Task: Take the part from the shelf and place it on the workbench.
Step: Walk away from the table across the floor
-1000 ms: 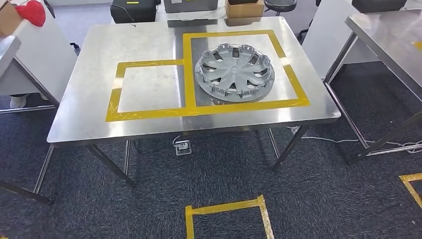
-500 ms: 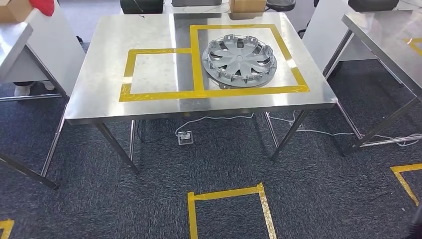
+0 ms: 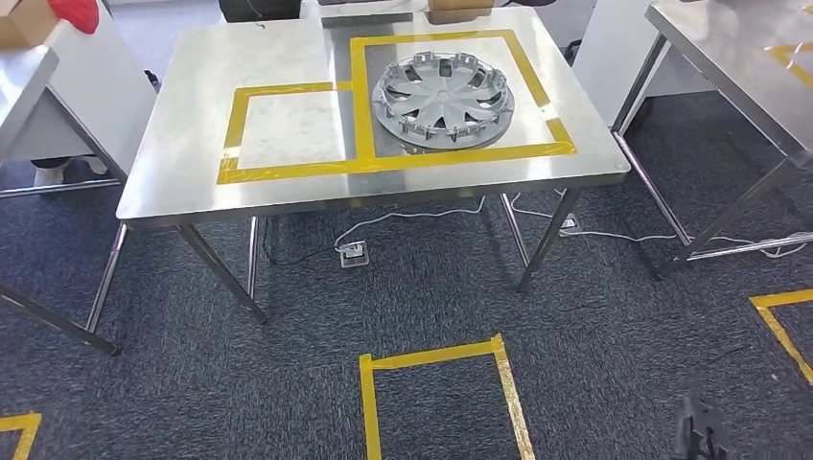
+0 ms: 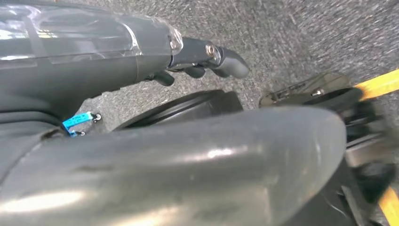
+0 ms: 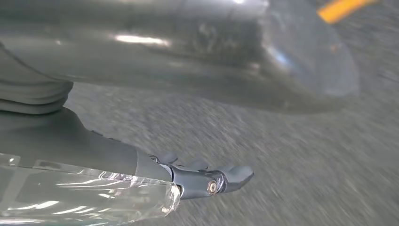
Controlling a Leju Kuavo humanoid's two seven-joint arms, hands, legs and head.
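I stand in a lab or workshop test floor: dark carpet (image 3: 431, 297) marked with yellow tape squares (image 3: 441, 388). At my twelve o'clock is a steel workbench (image 3: 192, 144) with taped zones, another steel table (image 3: 738, 57) at two o'clock, cables (image 3: 412, 220) trailing beneath.

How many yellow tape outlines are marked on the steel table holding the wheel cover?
2: a larger outline around the wheel cover, and a smaller outline adjoining it, with nothing inside. The steel table is fully visible.
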